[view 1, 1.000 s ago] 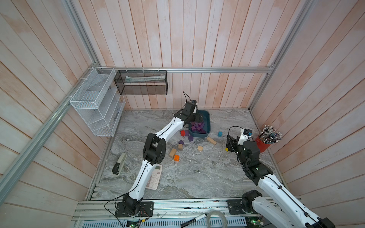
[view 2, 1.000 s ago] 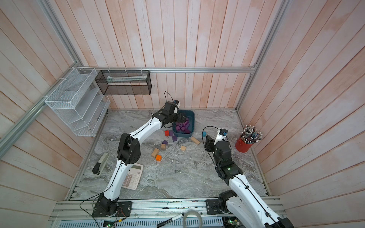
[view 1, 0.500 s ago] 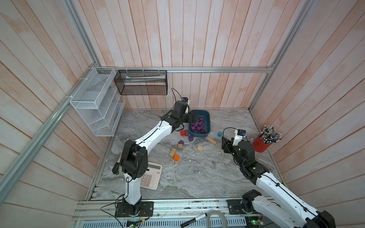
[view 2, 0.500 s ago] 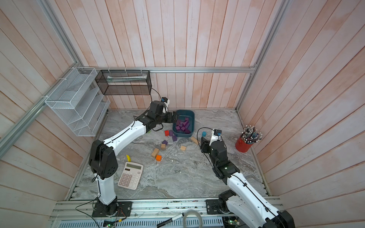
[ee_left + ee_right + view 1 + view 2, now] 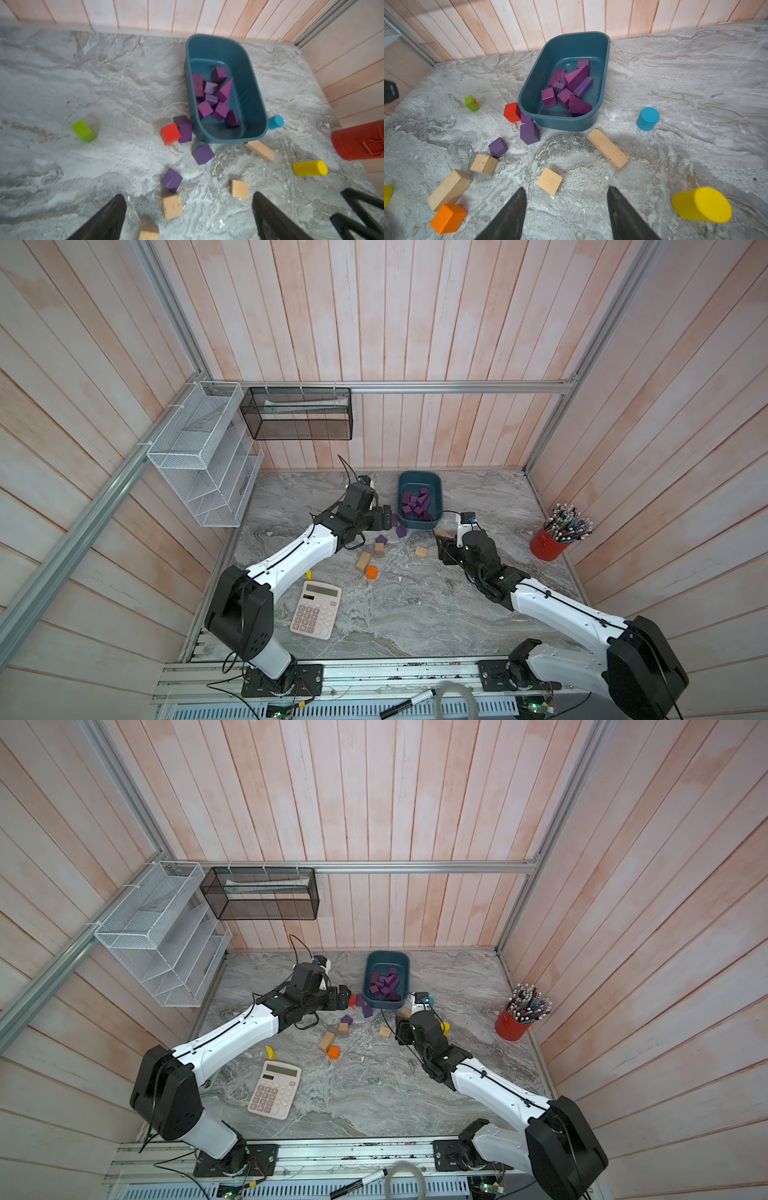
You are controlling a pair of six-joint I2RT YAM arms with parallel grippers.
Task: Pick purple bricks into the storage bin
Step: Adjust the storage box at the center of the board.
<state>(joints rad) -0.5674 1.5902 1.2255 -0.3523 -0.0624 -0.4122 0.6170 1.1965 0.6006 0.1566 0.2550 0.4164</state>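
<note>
The teal storage bin (image 5: 419, 475) (image 5: 562, 122) stands at the back of the table with several purple bricks (image 5: 417, 506) (image 5: 212, 97) piled inside. Three purple bricks lie outside by its near left corner: one against a red block (image 5: 184, 129), a cube (image 5: 202, 153) (image 5: 529, 133) and a smaller cube (image 5: 172, 179) (image 5: 497, 147). My left gripper (image 5: 386, 517) (image 5: 189, 196) hovers just left of the bin, open and empty. Farther right, in front of the bin, my right gripper (image 5: 442, 551) (image 5: 566, 188) is open with nothing between its fingers.
Around the bin lie a red block (image 5: 512, 112), green block (image 5: 84, 131), orange block (image 5: 372, 571), blue cylinder (image 5: 648, 118), yellow cylinder (image 5: 702, 204) and tan blocks (image 5: 607, 148). A calculator (image 5: 316, 609) lies front left and a red pen cup (image 5: 547, 543) stands right.
My left gripper has pulled back from over the bin to its left side, rising a little. My right gripper has moved left toward the blocks.
</note>
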